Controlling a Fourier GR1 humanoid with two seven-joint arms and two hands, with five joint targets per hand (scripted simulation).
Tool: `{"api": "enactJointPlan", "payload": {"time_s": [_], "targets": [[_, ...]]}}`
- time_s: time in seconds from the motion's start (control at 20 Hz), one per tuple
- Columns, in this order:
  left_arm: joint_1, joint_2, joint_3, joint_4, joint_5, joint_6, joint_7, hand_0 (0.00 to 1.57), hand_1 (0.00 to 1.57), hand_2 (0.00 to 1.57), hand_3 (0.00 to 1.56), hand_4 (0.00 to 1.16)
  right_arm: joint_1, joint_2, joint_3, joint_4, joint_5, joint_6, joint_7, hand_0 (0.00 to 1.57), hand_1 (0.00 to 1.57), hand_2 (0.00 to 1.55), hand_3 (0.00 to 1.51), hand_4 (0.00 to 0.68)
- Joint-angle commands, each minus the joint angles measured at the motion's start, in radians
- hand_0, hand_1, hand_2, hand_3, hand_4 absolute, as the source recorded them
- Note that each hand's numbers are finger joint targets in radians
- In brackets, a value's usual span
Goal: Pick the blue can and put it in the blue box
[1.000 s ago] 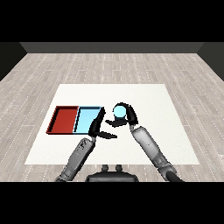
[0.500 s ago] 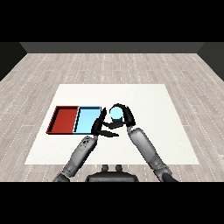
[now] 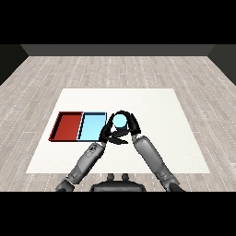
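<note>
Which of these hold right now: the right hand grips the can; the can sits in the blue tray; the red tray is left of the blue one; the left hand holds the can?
1. The right hand is curled round the light blue cylindrical can. True.
2. The can rests inside the light blue tray. False: it is held just to the right of that tray.
3. The red tray lies left of the light blue tray, side by side. True.
4. The left hand holds the can. False: its fingers hold nothing.
</note>
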Motion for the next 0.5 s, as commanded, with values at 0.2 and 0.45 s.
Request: {"api": "enactJointPlan", "payload": {"time_s": [0.2, 0.45], "targets": [[0.013, 0.0, -0.004, -0.076, -0.006, -0.042, 0.05, 0.0, 0.0, 0.0, 0.0, 0.0, 0.013, 0.005, 0.081, -0.102, 0.015, -0.043, 0.083, 1.49, 1.49, 1.46, 1.38, 0.546], [-0.003, 0.0, -0.111, -0.01, 0.093, 0.047, -0.063, 0.0, 0.0, 0.0, 0.0, 0.0, 0.005, 0.005, 0.038, -0.048, -0.046, -0.002, 0.0, 1.4, 1.4, 1.45, 1.38, 0.573]]}}
